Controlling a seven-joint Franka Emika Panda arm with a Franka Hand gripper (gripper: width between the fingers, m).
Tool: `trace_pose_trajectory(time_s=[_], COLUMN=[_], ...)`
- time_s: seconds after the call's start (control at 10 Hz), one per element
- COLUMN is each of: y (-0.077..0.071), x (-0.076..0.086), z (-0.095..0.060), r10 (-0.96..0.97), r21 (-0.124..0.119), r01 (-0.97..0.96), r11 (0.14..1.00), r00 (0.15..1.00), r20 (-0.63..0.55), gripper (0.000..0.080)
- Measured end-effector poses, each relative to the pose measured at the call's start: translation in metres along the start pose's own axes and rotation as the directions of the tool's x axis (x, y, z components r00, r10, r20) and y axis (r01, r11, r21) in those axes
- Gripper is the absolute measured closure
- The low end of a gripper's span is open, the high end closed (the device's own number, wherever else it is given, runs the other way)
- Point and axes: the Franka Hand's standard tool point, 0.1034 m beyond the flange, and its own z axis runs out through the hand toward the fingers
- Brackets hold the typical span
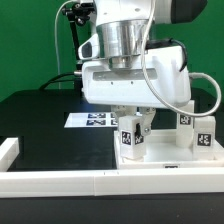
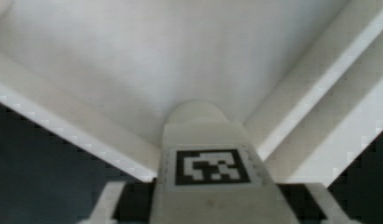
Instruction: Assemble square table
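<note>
Square table parts are seen gathered at the front of the black work surface [image 1: 40, 120]: the large white square plastic slab [image 1: 160, 157] is laid flat against the long white rail [image 1: 70, 181] that edges the near side, toward the exterior view's right. In the wrist view the slab [image 2: 152, 50] is shown from close above as a broad white recessed face with raised rims running off to both sides.

Next in size, the white robot arm [image 1: 130, 60] is held low over the slab, its body filling the middle of the exterior view. Behind it, the marker board [image 1: 88, 119], a thin flat white sheet with printed tags, is seen lying on the black surface.

Three small white posts with black-and-white tags are made out standing upright on the slab: one [image 1: 207, 134] at the exterior view's right, one [image 1: 185, 117] just behind it, and one [image 1: 130, 139] directly under the arm.

Around that last post [image 2: 209, 150] the two-finger gripper [image 1: 132, 128] is placed, a finger [image 2: 117, 200] seen on either side of the tagged face. The fingers are pressed onto the post.
</note>
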Motion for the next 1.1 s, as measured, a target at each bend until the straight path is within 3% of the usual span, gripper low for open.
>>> trace_pose_trajectory(time_s=[0.1,0.2,0.3,0.5,0.8,1.0,1.1], y=[0.0,-0.0001,-0.001,-0.0022,-0.005,-0.0066,-0.0068], x=[-0.0005,-0.0016,-0.0039,-0.0049,-0.0059,-0.0078,-0.0077], z=[0.0001,0.0001,-0.0002,-0.0013,-0.0022,-0.0026,-0.0023], r10=[-0.041,-0.108,-0.122,-0.296,-0.556,-0.692,-0.781], r21=[-0.003,-0.008,-0.016,-0.017,-0.017,-0.032,-0.042], r01=[0.041,0.108,0.122,0.297,0.557,0.694,0.783], r11=[0.999,0.994,0.992,0.955,0.83,0.72,0.62], r00=[0.999,0.994,0.992,0.954,0.83,0.72,0.622], r20=[0.001,0.01,0.025,0.043,0.044,0.056,0.059], gripper=[0.0491,0.0306,0.0201,0.0161,0.0151,0.0151,0.0151])
